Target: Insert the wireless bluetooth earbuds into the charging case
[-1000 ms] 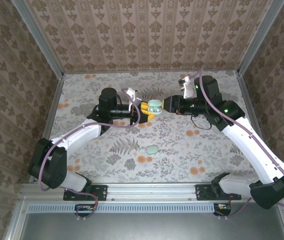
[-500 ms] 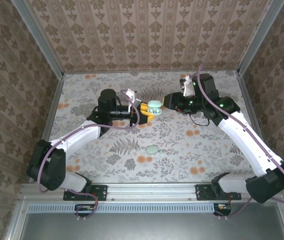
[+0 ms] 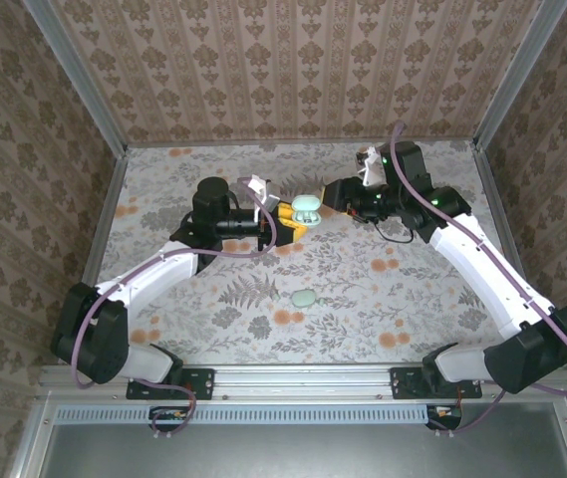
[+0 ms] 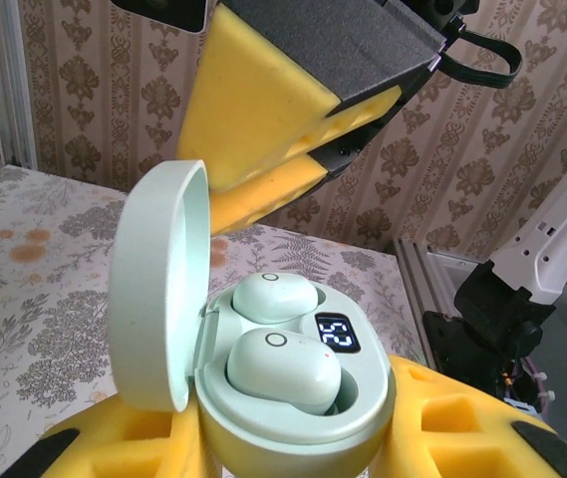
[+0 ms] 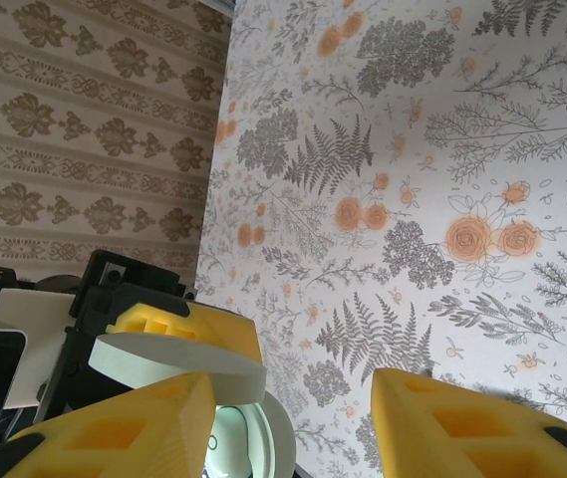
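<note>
Mint-green charging case (image 4: 298, 428), both earbuds (image 4: 281, 366) in its wells, clenched aloft in left gripper (image 3: 288, 221): steady it, then tip raised lid (image 4: 158, 289) shut squarely with right gripper's (image 5: 283, 418) spread, empty fingers (image 5: 143, 428), without sideways shove.

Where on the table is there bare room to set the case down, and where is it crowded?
Bare: the near-right table, between the small mint object and the right arm; also the far-left corner beside the left wall. Crowded: mid-table, where the left pincer holds the charging case facing the right pincer.
</note>
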### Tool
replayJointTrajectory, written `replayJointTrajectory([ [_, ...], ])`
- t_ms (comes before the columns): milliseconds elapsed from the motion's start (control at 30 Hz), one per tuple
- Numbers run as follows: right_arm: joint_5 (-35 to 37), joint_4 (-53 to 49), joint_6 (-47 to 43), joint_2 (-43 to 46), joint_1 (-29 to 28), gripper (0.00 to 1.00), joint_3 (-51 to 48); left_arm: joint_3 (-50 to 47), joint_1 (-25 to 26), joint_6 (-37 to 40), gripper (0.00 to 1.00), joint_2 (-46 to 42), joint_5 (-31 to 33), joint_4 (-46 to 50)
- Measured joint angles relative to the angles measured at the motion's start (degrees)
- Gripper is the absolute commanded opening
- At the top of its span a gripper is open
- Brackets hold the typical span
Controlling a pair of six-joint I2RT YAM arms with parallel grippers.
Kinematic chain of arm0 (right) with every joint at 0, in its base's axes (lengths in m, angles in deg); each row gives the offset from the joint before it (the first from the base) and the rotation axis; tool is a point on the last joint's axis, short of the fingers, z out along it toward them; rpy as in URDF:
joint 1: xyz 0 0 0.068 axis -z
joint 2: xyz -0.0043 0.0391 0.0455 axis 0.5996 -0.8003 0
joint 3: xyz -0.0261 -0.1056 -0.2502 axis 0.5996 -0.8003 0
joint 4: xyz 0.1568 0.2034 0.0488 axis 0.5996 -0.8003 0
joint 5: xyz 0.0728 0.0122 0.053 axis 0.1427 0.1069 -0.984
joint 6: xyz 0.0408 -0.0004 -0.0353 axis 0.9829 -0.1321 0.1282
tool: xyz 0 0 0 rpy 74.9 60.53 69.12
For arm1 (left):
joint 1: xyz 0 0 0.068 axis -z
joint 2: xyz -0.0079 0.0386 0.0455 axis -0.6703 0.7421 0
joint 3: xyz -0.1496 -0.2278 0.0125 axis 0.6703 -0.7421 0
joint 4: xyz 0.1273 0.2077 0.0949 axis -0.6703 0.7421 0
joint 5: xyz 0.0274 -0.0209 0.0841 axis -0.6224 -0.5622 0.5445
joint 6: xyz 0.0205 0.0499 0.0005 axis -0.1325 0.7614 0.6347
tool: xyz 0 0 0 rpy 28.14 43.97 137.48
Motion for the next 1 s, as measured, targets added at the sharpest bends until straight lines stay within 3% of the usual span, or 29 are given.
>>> replayJointTrajectory([
  [1000, -2.3, 0.7, 0.4, 3.9, -0.9, 0.47, -4.4, 0.0, 0.0, -0.2, 0.20, 0.0, 0.9, 0.2],
])
